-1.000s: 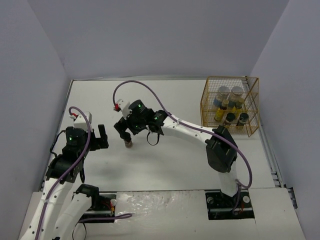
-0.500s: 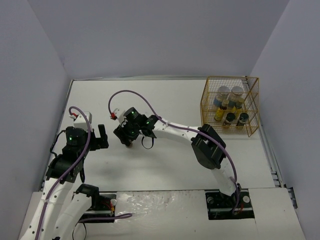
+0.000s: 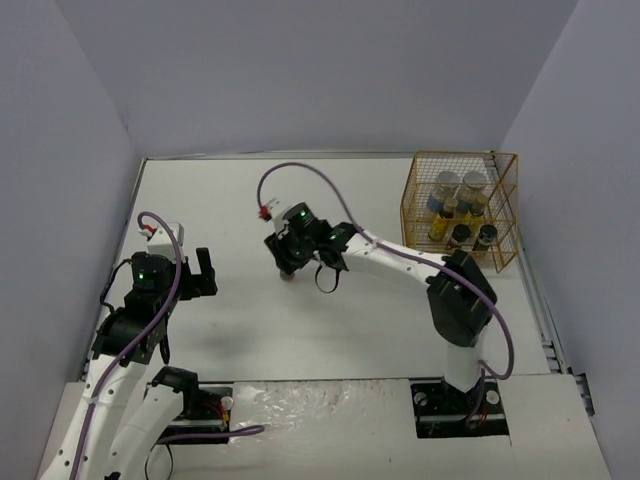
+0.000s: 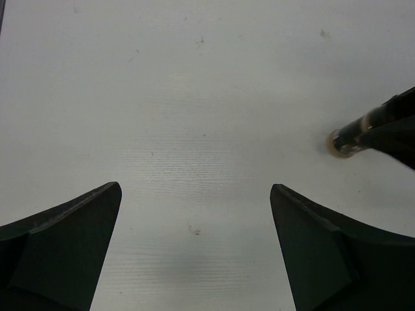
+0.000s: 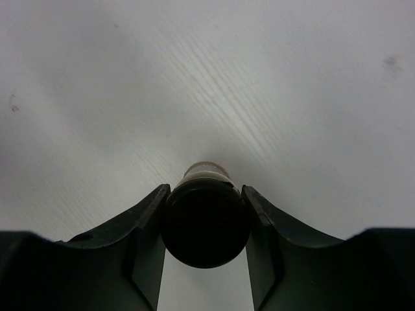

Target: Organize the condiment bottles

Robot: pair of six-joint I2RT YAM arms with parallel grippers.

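Presently, the worktop carries the gold wire basket at its far right corner, with what appear to be six condiment bottles standing inside. The left end effector hangs near the left edge, jaws wide apart, holding nothing. The right end effector is over the middle of the worktop, jaws closed against both sides of the black lid of a short dark jar, the one bottle outside the basket. Whether its base has cleared the worktop cannot be told.

Judgement: the pick-up step is in hand. The next move calls for a clean lift, carriage toward the far right corner, and lowering into a free spot without striking the rim or the stored bottles.
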